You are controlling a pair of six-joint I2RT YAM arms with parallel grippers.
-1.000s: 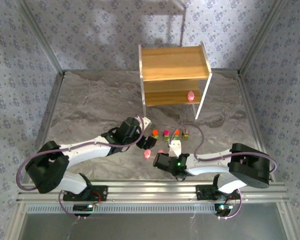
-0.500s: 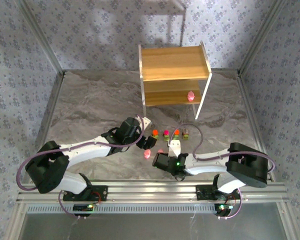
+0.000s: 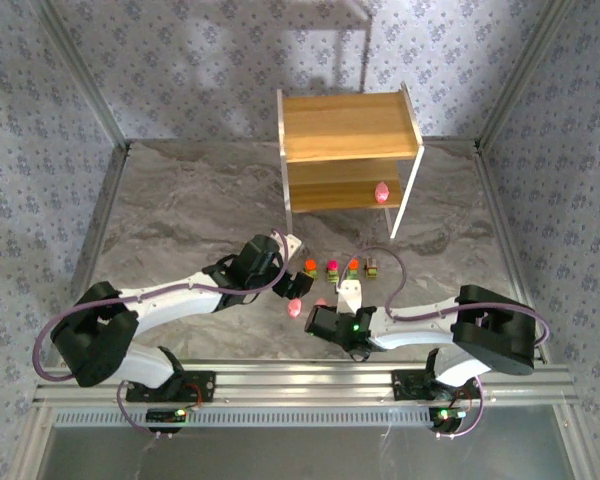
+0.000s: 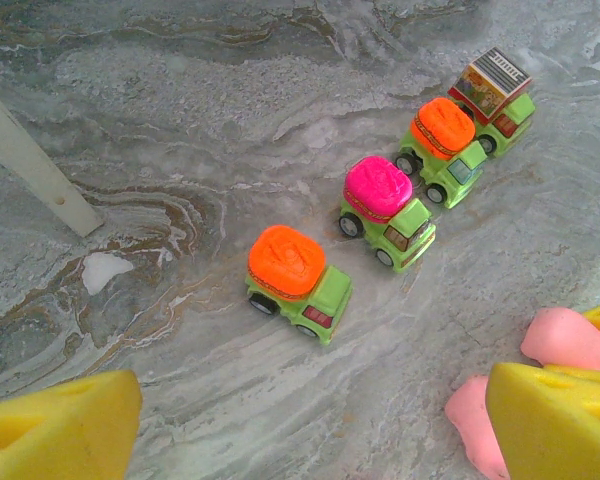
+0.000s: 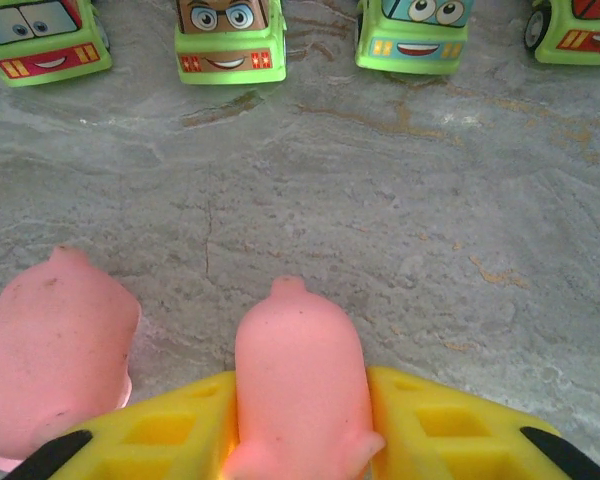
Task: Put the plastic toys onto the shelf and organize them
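The right fingers (image 5: 430, 425) are pinching a pink toy (image 5: 298, 370), with a yellow pad pressed against each of its sides. This is on the near side of the row of cars (image 3: 332, 268). The toy's snout points toward the cars, and their painted faces look straight back at it. I cannot tell whether it is lifted off the grey marbled bench (image 3: 180, 220) or resting on it.

A second pink toy (image 5: 55, 350) sits just left of the held one. It is apart from it and also on the near side of the row.

The left fingers (image 4: 60, 430) are spread wide with nothing between them, near the left end of the row. One pad is close to pink plastic at its edge.

The row is four green-based cars side by side. From its left end the tops run orange, magenta, orange, then a striped brown one.

The shelf (image 3: 350, 125) stands beyond the row, well apart from it. A third pink toy (image 3: 382, 192) is on its lower tier, toward the right side panel.
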